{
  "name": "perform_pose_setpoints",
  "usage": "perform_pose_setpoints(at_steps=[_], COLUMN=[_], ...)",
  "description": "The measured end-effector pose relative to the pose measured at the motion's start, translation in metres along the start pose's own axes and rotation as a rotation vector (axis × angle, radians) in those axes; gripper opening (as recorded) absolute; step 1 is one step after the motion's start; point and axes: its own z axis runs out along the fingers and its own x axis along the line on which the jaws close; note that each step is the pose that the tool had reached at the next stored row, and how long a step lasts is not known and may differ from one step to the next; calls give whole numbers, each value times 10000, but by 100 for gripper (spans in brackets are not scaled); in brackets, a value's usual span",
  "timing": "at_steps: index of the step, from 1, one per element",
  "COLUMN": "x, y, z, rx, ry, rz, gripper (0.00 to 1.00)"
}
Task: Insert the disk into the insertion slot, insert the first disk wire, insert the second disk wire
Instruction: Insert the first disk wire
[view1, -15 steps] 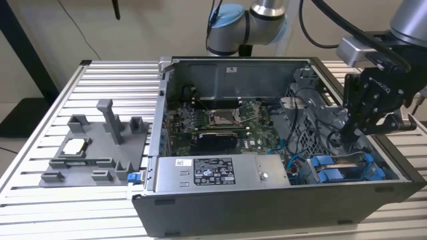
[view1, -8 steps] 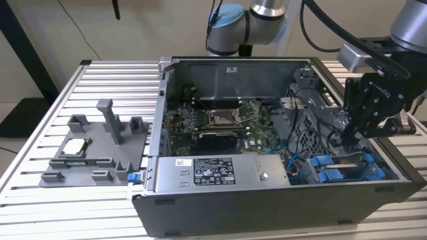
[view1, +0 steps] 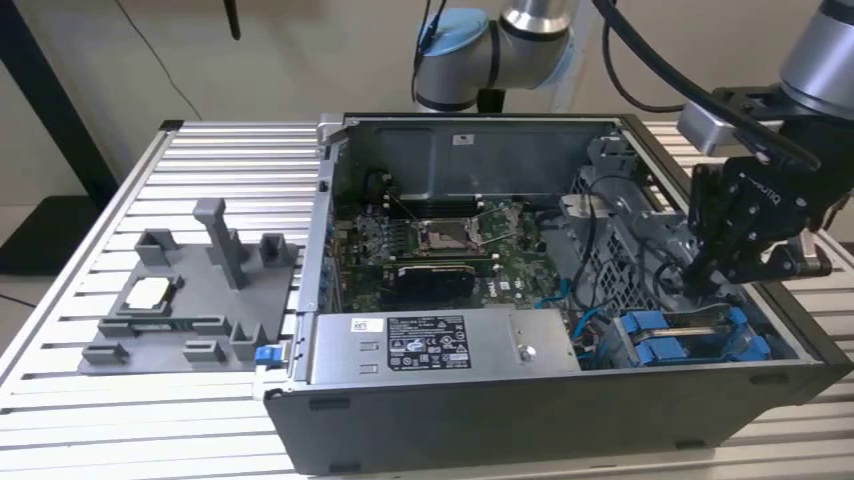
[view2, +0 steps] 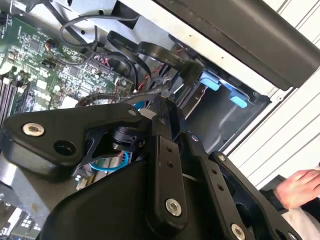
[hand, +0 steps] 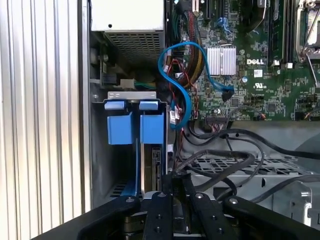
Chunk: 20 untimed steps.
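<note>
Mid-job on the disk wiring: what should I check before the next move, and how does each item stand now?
1. Disk in slot: ok, looks seated.
2. Gripper at the slot: ok.
3. What gripper holds: cannot tell.
4. Blue wire plugged into disk: cannot tell.
5. Black cables clear of gripper: not ok, they cross beside it.
6. Hand away from case: not ok, close by.

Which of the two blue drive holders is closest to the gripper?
The blue holder next to the cables; the gripper sits by its end. The other holder hugs the case wall.
</note>
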Motion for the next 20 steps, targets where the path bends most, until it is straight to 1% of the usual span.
perform_pose_setpoints(at_steps=[2, 5, 6, 14, 20], x=[16, 71, 81, 129, 131], y=[-23, -61, -64, -103, -104], z=[8, 9, 13, 47, 74], rx=[-33, -110, -121, -148, -149], ry=[-3, -1, 0, 0, -1], rz=[0, -2, -3, 13, 23], gripper=[19, 19, 19, 19, 19])
